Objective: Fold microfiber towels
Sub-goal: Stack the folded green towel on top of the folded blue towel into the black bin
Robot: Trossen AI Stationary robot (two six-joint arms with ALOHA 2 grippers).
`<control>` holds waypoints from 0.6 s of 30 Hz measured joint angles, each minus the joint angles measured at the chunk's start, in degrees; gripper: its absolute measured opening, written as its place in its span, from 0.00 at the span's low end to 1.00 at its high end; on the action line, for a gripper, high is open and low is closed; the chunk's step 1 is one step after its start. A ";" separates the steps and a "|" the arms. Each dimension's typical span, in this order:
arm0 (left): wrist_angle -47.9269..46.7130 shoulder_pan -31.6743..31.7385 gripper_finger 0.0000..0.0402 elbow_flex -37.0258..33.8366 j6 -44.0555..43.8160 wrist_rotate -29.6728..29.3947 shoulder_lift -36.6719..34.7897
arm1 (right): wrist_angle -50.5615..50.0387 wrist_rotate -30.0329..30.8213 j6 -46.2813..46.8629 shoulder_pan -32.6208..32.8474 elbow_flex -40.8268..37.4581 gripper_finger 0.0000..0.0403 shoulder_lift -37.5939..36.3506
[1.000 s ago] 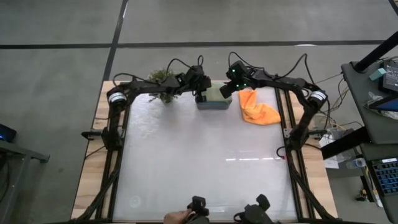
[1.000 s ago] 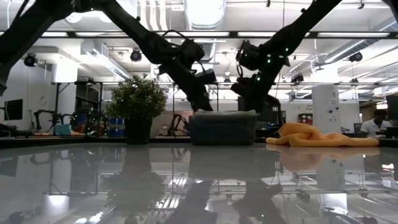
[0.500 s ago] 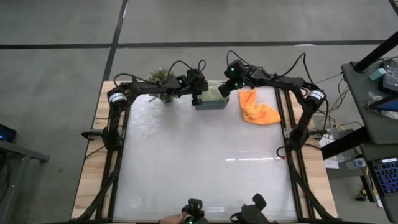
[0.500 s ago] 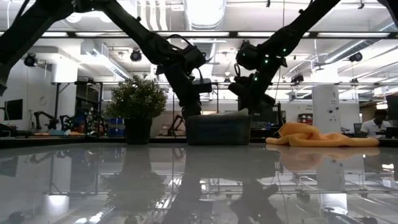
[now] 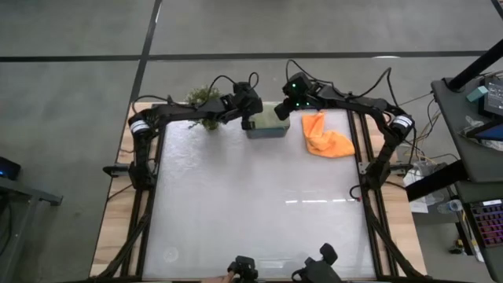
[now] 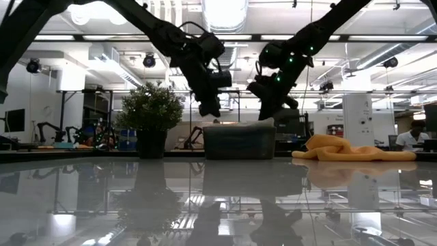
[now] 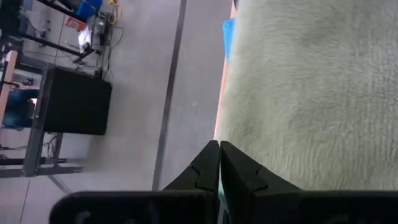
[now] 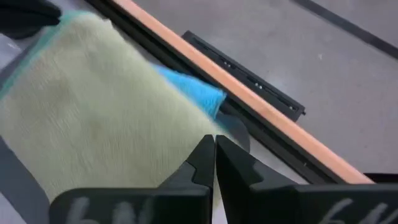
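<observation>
A light green towel (image 5: 271, 119) is lying on top of the grey bin (image 5: 268, 130) at the upper centre of the high view, at the far edge of the table (image 5: 259, 204). In the left wrist view the same pale green pile (image 7: 311, 93) is filling the right side of the frame, with a sliver of teal-blue towel (image 7: 228, 28) showing at its upper edge. In the right wrist view the green cloth (image 8: 93, 118) is spreading across the left half, and a blue corner (image 8: 196, 92) is peeking out beneath it near the wooden table edge (image 8: 249, 102).

The left gripper (image 5: 248, 120) is sitting at the bin's left end, its fingers (image 7: 208, 171) pressed together right at the towel's edge; whether any cloth is pinched between them cannot be told. The right gripper (image 5: 280, 112) is sitting at the bin's upper right corner, its fingers (image 8: 205, 163) likewise pressed together at the towel's border.

An orange towel (image 5: 324, 135) is lying crumpled just right of the bin, apart from both grippers. In the low view it (image 6: 351, 148) is appearing at right of centre, the bin (image 6: 239, 142) in the middle with both grippers just above it.

A small potted plant (image 5: 206, 106) is standing left of the bin, under the left arm.
</observation>
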 joint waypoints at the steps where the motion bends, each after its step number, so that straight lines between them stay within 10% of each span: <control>1: -0.09 -0.11 0.00 0.00 0.00 0.10 -0.45 | -0.05 0.02 0.00 0.00 0.41 0.02 0.00; 18: 2.27 -0.74 0.00 -4.51 -5.92 8.42 -0.31 | 7.08 -0.55 0.79 1.93 1.63 0.02 6.11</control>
